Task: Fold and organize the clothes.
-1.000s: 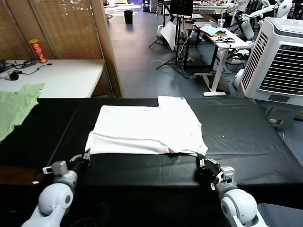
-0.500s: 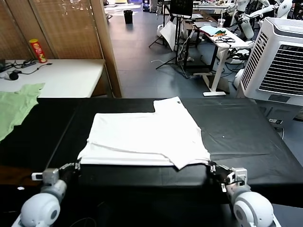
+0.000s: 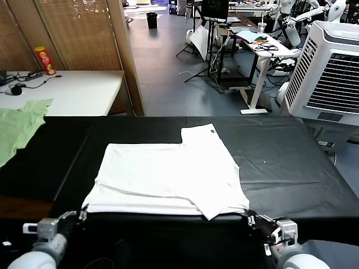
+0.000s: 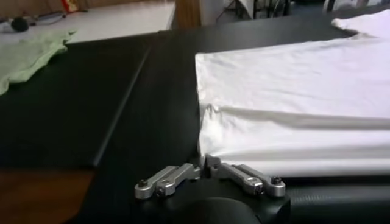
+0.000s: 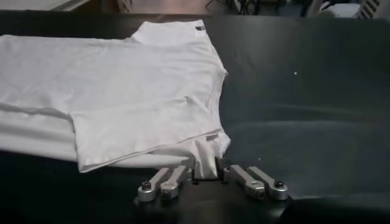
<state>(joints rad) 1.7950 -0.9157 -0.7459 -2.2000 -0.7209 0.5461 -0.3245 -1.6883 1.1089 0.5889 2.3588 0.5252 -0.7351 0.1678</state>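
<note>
The white T-shirt (image 3: 168, 176) lies plain side up on the black table (image 3: 291, 162), partly folded, with its near hem at the table's front edge. My left gripper (image 3: 78, 216) is at the shirt's near left corner, opening at that corner; the left wrist view shows it (image 4: 204, 165) at the cloth's edge. My right gripper (image 3: 251, 217) is at the near right corner, opening around a bunched bit of the hem; the right wrist view shows cloth (image 5: 134, 85) between its fingers (image 5: 206, 169). No print shows.
A light green garment (image 3: 17, 126) lies at the far left, also in the left wrist view (image 4: 30, 52). Behind it is a white table (image 3: 78, 89) with a red can (image 3: 45, 60). A white air cooler (image 3: 331, 67) stands at the right.
Both grippers have drawn back toward the table's front edge, dragging the shirt with them; its near hem now lies at the edge.
</note>
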